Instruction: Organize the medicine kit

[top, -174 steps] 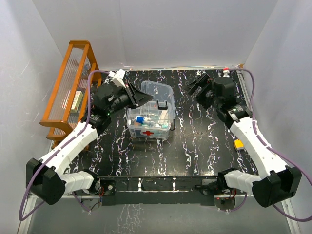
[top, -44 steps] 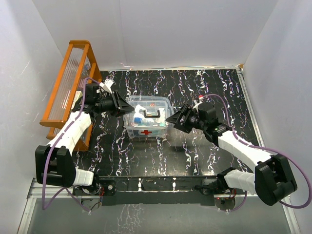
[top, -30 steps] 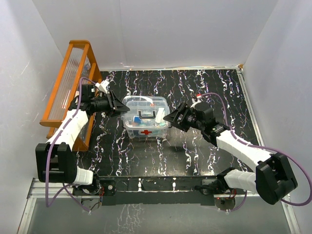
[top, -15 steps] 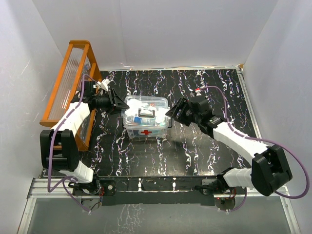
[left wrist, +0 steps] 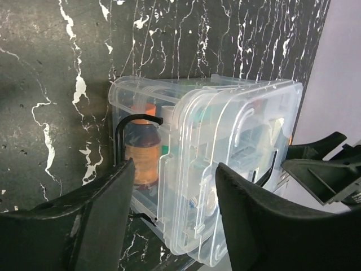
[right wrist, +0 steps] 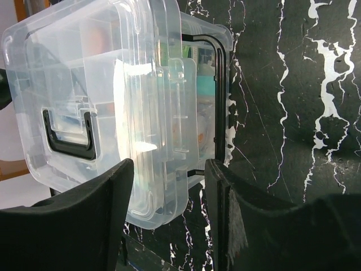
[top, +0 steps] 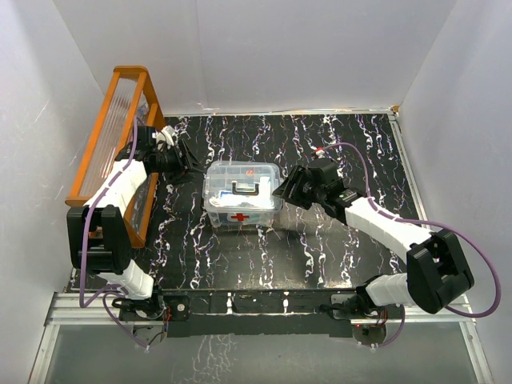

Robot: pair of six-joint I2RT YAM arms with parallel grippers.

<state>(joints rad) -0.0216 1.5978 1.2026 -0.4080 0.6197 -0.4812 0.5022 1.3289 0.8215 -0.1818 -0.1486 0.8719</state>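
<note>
The medicine kit [top: 242, 194] is a clear box with a red cross [top: 241, 218], standing mid-table with its clear lid [top: 240, 178] and dark handle [top: 244, 189] on top. My left gripper [top: 186, 164] is open just left of the box. In the left wrist view the kit [left wrist: 225, 152] shows an end with a dark clip [left wrist: 120, 141], ahead of the open left gripper [left wrist: 175, 169]. My right gripper [top: 284, 190] is at the box's right end. In the right wrist view the right gripper [right wrist: 169, 166] straddles the lid's edge [right wrist: 175, 130] with gaps on both sides, beside another dark clip [right wrist: 221, 101].
An orange slatted rack [top: 112, 136] stands along the table's left edge, close behind my left arm. White walls enclose the black marbled table [top: 336, 256] at the back and both sides. The right gripper's fingers [left wrist: 321, 164] show beyond the kit in the left wrist view.
My left gripper has opened and drawn back left, away from the box. The right gripper has moved up against the box's right end, its jaws narrowing.
</note>
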